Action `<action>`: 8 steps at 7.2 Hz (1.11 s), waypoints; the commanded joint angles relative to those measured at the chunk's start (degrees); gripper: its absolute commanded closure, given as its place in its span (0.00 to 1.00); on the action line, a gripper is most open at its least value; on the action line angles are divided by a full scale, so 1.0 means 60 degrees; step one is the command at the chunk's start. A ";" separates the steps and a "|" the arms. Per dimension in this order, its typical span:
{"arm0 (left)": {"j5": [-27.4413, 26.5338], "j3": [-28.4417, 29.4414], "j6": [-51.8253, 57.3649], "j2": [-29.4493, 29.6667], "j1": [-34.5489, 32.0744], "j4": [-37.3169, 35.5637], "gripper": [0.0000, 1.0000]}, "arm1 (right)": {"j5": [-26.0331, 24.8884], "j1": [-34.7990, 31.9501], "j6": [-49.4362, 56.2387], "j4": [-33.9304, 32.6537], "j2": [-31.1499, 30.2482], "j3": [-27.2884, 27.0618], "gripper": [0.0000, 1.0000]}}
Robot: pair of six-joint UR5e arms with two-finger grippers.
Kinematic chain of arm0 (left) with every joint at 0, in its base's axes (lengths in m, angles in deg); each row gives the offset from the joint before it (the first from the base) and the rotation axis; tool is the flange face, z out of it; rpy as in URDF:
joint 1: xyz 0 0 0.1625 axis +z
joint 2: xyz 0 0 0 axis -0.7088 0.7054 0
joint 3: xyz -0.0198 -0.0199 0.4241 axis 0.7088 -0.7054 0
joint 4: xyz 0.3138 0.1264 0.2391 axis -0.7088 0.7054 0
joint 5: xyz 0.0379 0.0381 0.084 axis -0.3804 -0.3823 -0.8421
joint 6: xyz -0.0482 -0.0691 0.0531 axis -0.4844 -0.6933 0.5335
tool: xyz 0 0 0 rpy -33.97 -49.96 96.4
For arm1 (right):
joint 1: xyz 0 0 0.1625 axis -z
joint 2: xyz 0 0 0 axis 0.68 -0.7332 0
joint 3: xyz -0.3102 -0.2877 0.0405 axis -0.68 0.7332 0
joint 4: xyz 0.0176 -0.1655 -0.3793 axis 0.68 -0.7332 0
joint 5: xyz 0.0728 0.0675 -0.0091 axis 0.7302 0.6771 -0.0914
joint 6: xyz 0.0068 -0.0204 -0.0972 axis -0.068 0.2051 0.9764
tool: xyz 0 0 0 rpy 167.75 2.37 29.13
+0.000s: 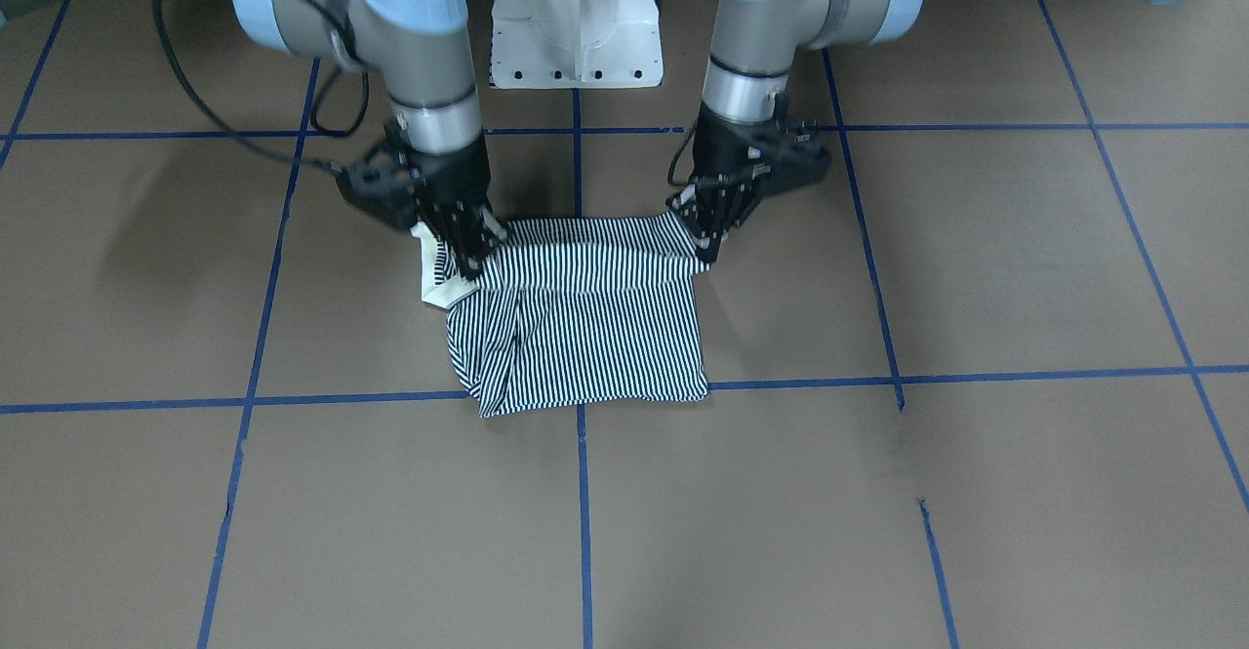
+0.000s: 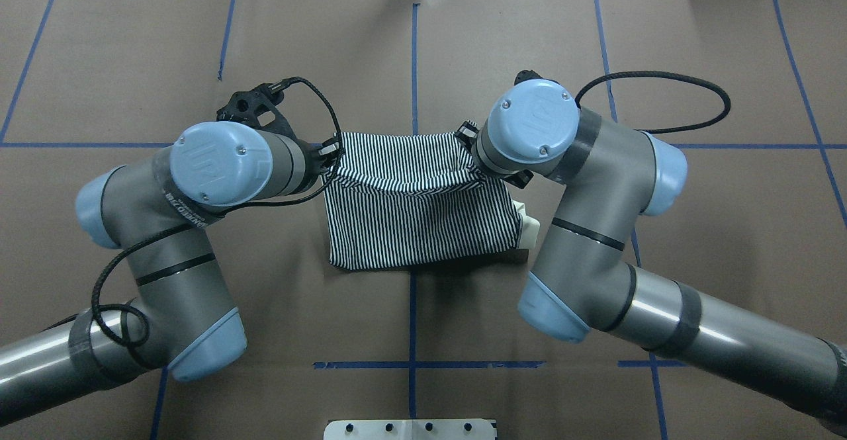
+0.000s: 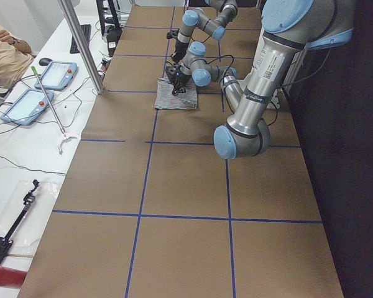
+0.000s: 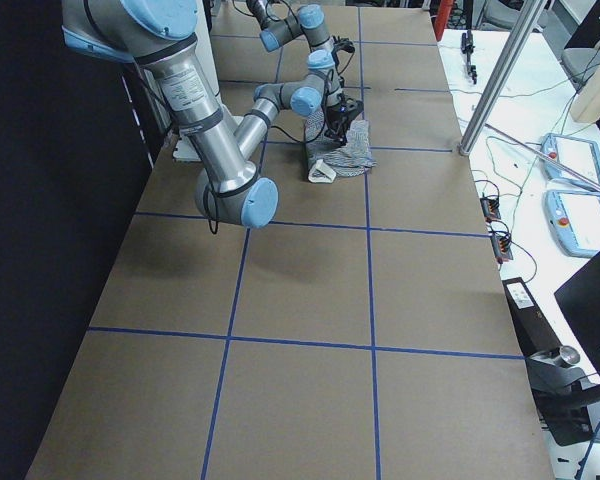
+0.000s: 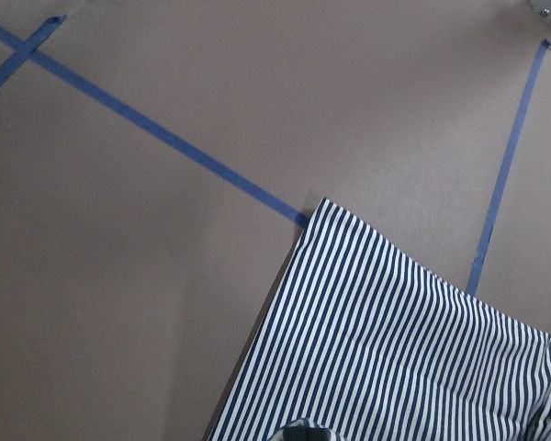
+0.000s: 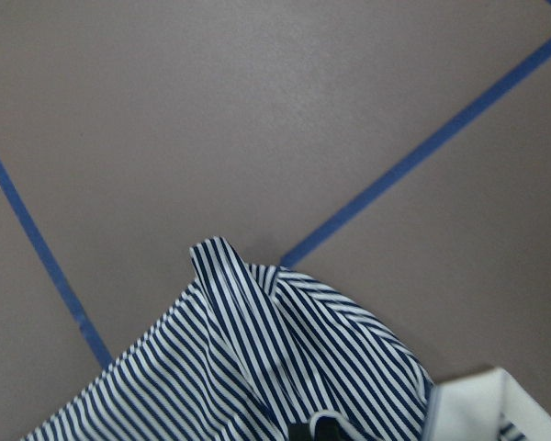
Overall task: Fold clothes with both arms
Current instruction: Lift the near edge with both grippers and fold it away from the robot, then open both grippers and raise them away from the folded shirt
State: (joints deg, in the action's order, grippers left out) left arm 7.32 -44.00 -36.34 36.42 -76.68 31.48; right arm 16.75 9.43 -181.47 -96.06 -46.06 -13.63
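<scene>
The striped polo shirt (image 1: 585, 337) lies folded on the brown table, and its cream collar (image 1: 436, 286) sticks out at the side of my right arm. My left gripper (image 1: 710, 244) and my right gripper (image 1: 473, 257) are each shut on one end of a shirt edge. That edge is stretched between them and raised above the rest of the cloth. In the overhead view the shirt (image 2: 417, 228) has a shadow under the raised strip. My left gripper (image 2: 329, 155) shows at its corner. My right gripper is mostly hidden under its wrist. Both wrist views show striped cloth (image 5: 395, 340) (image 6: 257, 367) close up.
The white pedestal base (image 1: 576, 34) stands behind the shirt between the arms. Blue tape lines (image 1: 585, 512) divide the brown table into squares. Across the table from me are a bench with tablets (image 3: 50, 74), a metal post (image 3: 81, 43) and a seated person (image 3: 3, 49).
</scene>
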 commanded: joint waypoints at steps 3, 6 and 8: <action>-0.0381 0.2878 0.2192 0.0454 -0.0997 0.2825 0.00 | 0.1695 -0.2026 0.1720 0.3986 0.1381 0.4568 0.00; -0.0076 0.1008 0.2322 -0.0788 -0.0998 0.2785 0.00 | 0.2682 -0.2660 0.1929 0.3972 -0.0045 0.3038 0.00; 0.1820 -0.0138 0.4553 -0.2035 -0.2000 0.2873 0.00 | 0.4130 -0.4047 0.4755 0.3957 -0.1613 0.2168 0.00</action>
State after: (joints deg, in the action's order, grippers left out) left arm 11.77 -40.77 -16.34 28.68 -84.76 48.53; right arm 36.52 -9.89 -162.78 -72.32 -49.84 2.70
